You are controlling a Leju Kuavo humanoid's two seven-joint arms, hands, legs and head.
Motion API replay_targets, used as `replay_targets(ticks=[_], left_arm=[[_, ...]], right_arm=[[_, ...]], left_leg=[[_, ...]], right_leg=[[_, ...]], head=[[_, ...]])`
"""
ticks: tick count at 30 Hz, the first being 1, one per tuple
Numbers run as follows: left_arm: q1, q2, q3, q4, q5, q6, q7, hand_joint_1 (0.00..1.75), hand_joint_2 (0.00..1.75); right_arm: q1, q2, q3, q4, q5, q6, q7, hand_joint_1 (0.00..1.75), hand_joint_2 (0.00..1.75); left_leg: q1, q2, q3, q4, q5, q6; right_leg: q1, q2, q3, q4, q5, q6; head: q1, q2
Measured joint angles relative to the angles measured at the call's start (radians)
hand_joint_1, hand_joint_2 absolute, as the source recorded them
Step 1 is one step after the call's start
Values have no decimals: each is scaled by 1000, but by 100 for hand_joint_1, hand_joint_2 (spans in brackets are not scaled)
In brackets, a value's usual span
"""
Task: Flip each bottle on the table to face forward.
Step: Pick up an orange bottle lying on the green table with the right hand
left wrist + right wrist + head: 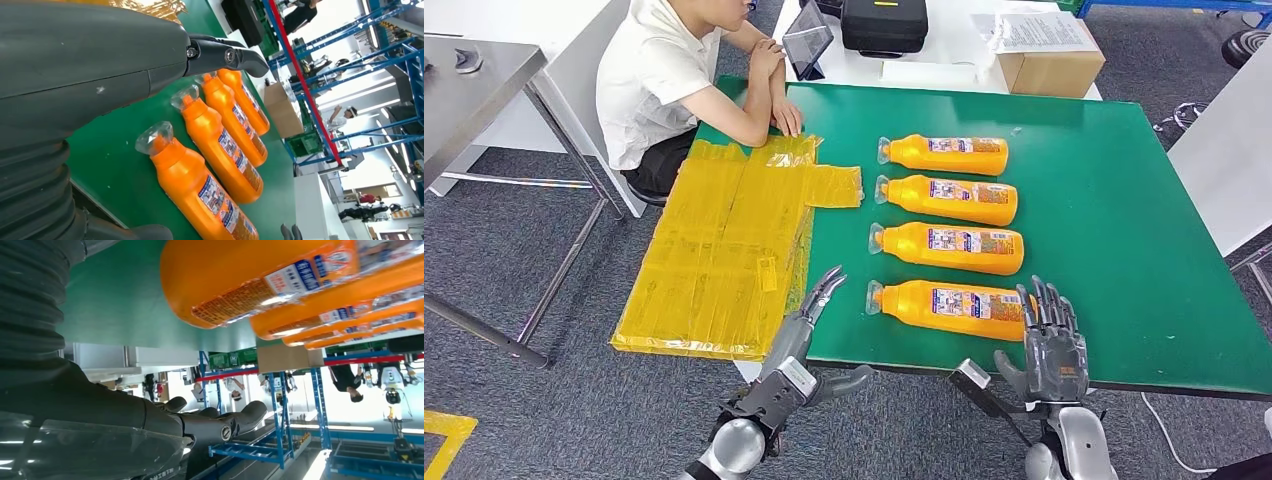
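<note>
At the near edge of the green tabletop (1124,250) the two silver robot hands are raised — one at each end of the nearest bottle. The left hand (809,315) is just beside the near left corner of the tabletop, next to the yellow taped cardboard sheet (724,250); its dark fingers (829,285) are stretched forward, close together, and they hold nothing. The right hand (1052,345) points forward at the near edge, with its fingers a little apart and straight; the fingertips (1044,300) overlap the bottom end of the nearest bottle in the head view, but I cannot tell if they touch it. It holds nothing.

Four orange plastic bottles with clear caps lie on their sides in a column, from the near edge toward the far edge, all with caps pointing to the left side of the tabletop. The nearest orange bottle (949,308) is just in front of the right hand. Behind it lies the second orange bottle (949,247), then the third orange bottle (949,198), then the farthest orange bottle (944,154). All four show a printed label on the upper side. They are close to each other, not touching.

At the far left corner a person in a white shirt (659,90) sits with the arms on the green tabletop. Beyond the far edge, on a white table, are a brown cardboard box (1049,65) — papers on top — and a black case (884,25).
</note>
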Motion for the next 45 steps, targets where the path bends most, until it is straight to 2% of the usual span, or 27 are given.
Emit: replay_targets(ticks=[10, 19, 24, 39, 40, 44, 45], left_arm=[[-14, -10, -20, 22, 16, -7, -2, 0, 175], [-23, -15, -48, 35, 48, -22, -2, 0, 175], [-31, -15, -59, 40, 59, -21, -2, 0, 175], [-36, -18, -74, 53, 71, -21, -3, 0, 175], [-36, -18, -75, 53, 71, -21, -3, 0, 175], [-37, -18, -77, 54, 71, -21, -3, 0, 175], [-38, -18, -77, 54, 72, -20, -2, 0, 175]], right_arm=[[-89, -73, 57, 150, -9, 1, 89, 0, 175], [-225, -82, 132, 363, -142, 29, 38, 0, 175], [-277, -87, 160, 441, -160, 41, 33, 0, 175], [-339, -84, 216, 521, -168, 54, 25, 0, 175], [-344, -84, 221, 525, -163, 66, 36, 4, 175], [-374, -93, 251, 545, -137, 168, 96, 174, 175], [-381, -99, 262, 551, -131, 194, 105, 175, 175]], left_leg=[[0, 0, 0, 0, 0, 0], [0, 0, 0, 0, 0, 0], [1, 1, 1, 0, 0, 0], [1, 1, 4, 0, 0, 1], [1, 1, 4, 0, 0, 1], [1, 5, 8, 0, -1, 0], [1, 6, 10, 0, -1, 0]], right_leg=[[0, 0, 0, 0, 0, 0], [0, 0, 0, 0, 0, 0], [1, 0, 1, 0, 0, 0], [1, 1, 3, 0, 0, 0], [1, 1, 3, 0, 0, 0], [1, 4, 5, 0, 0, 0], [1, 4, 6, -1, 0, 0]], head=[[0, 0], [0, 0], [0, 0], [0, 0], [0, 0], [0, 0], [0, 0]])
